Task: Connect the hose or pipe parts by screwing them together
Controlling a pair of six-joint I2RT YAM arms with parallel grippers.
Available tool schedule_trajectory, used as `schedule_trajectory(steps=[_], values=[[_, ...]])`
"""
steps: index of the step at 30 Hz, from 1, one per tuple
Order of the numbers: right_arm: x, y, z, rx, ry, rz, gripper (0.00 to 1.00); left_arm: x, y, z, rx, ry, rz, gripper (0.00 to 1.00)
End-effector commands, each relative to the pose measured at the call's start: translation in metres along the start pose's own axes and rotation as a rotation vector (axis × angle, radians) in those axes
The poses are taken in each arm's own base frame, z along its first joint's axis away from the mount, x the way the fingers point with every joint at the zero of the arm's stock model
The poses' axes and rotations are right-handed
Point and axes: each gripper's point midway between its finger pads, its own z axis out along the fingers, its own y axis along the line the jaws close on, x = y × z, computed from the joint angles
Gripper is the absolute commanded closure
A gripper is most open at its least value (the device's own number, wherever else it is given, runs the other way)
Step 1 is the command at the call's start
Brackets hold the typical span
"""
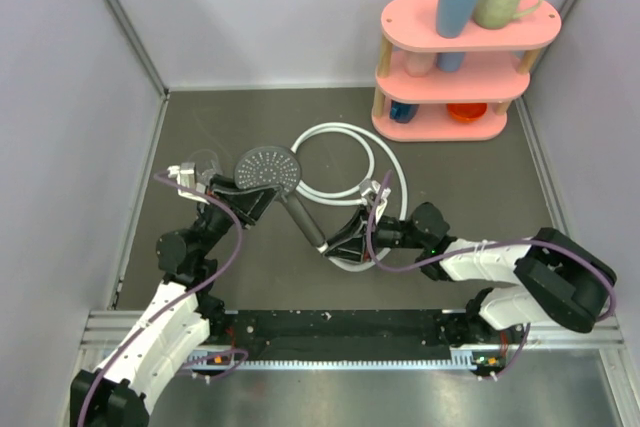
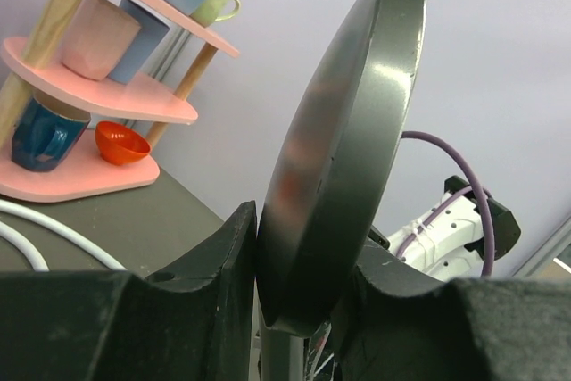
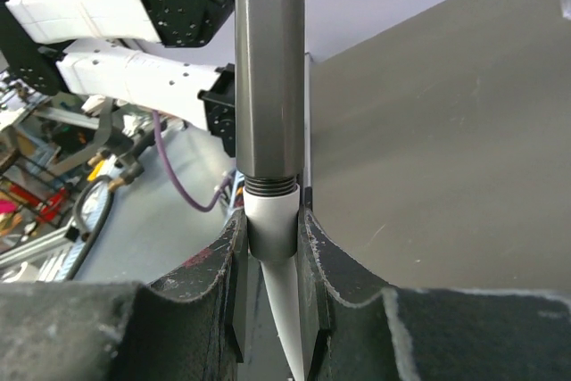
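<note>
The dark grey shower head (image 1: 267, 166) is held off the table, perforated face up, its straight handle (image 1: 303, 219) slanting down to the right. My left gripper (image 1: 243, 203) is shut on the rim of the round head (image 2: 343, 158). My right gripper (image 1: 341, 245) is shut on the white end fitting (image 3: 270, 227) of the hose, pressed against the threaded end of the handle (image 3: 268, 69). Some thread still shows between them. The white hose (image 1: 335, 162) lies looped on the table behind the right gripper.
A pink three-tier shelf (image 1: 466, 65) with mugs and an orange bowl (image 2: 119, 142) stands at the back right. A small clear cup (image 1: 205, 162) sits beside the left gripper. Grey walls close in left, back and right.
</note>
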Motion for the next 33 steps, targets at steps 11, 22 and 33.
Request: schedule_trajectory(steps=[11, 22, 33], values=[[-0.138, 0.048, 0.003, -0.169, -0.449, -0.251, 1.0, 0.047, -0.024, -0.017, 0.122, 0.226, -0.125, 1.0], [-0.132, 0.039, 0.003, -0.14, -0.44, -0.215, 0.95, 0.046, -0.008, -0.012, 0.037, 0.216, -0.118, 1.0], [-0.124, 0.036, 0.006, -0.166, -0.397, -0.124, 1.0, 0.05, 0.0, -0.012, 0.042, 0.207, -0.118, 1.0]])
